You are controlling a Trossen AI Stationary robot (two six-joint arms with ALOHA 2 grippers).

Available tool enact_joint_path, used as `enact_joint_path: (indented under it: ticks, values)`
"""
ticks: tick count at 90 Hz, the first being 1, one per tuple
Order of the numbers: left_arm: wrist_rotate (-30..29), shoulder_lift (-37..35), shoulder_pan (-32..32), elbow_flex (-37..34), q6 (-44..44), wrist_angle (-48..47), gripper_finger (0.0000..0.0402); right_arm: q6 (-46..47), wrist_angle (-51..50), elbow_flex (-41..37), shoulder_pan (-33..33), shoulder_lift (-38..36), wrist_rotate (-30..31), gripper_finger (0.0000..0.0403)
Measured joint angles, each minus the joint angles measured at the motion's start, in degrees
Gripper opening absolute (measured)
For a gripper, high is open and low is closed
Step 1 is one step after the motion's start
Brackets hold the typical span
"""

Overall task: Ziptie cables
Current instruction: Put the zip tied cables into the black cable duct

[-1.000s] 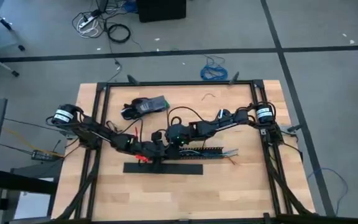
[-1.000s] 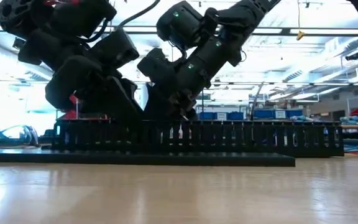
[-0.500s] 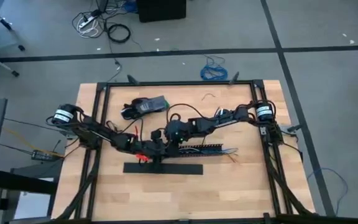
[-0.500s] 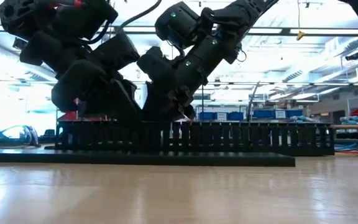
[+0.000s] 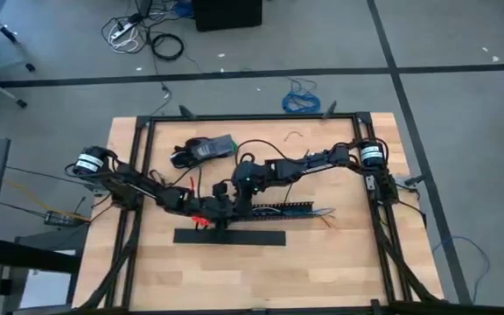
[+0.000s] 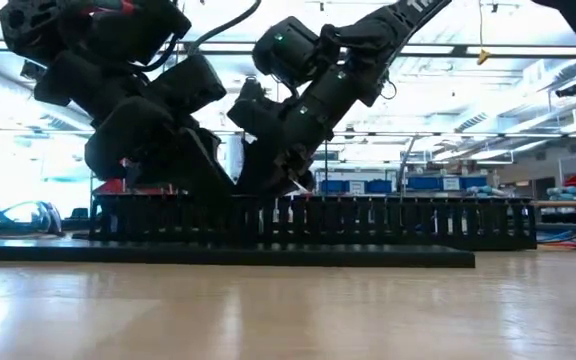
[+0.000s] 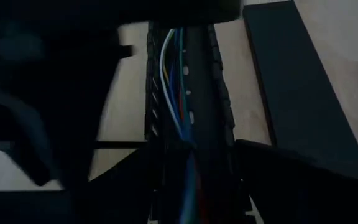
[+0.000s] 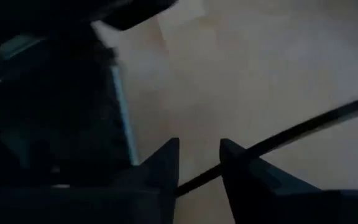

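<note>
Both arms are seen converged over the middle of the wooden counter [image 5: 339,262], above the left end of the black slotted channel [image 6: 408,222]. The cables [image 7: 173,87] are laid lengthwise inside that channel, white, blue and green strands being visible between its comb-edged walls in the left wrist view; their loose ends [image 5: 324,214] are splayed out past the channel's right end in the high view. A flat black strip [image 5: 230,237] is lying on the counter just in front of the channel and parallel to it. The left pincer [image 5: 220,210] is lowered onto the channel's left end, directly over the cables; whether its fingers are spread or pressed together cannot be told, since they are lost in shadow. The right pincer [image 8: 197,163] is held just beside the left one, at the channel's far side, with its fingers set slightly apart and a thin black strip, taken to be a ziptie [image 8: 303,129], seen running through the gap between them; contact with the fingers cannot be confirmed. A black device [image 5: 205,150] is lying well apart near the counter's back edge.
</note>
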Motion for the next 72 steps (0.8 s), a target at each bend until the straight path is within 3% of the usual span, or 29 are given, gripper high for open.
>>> enact_joint_path:
  ticks: [18, 40, 54, 72]
  values:
    - [-0.36, 0.00, -0.02, 0.00, 0.00, 0.02, 0.0204, -0.83, -7.29, 4.88, -1.33, -0.27, -0.45, 0.0111]
    - [-8.51, 0.12, 0.00, -0.09, 2.44, -0.36, 0.0206, -3.84, -27.42, 13.02, 0.01, -3.61, -7.25, 0.0111]
    - [-10.04, 0.11, -0.09, 0.00, 3.80, -0.04, 0.0219, -5.83, -38.66, 17.02, 2.33, -7.01, -7.30, 0.0111]
    - [-9.21, 0.07, -0.76, 0.37, 5.92, 0.47, 0.0239, -7.10, -50.25, 16.73, 4.82, -10.78, -5.55, 0.0111]
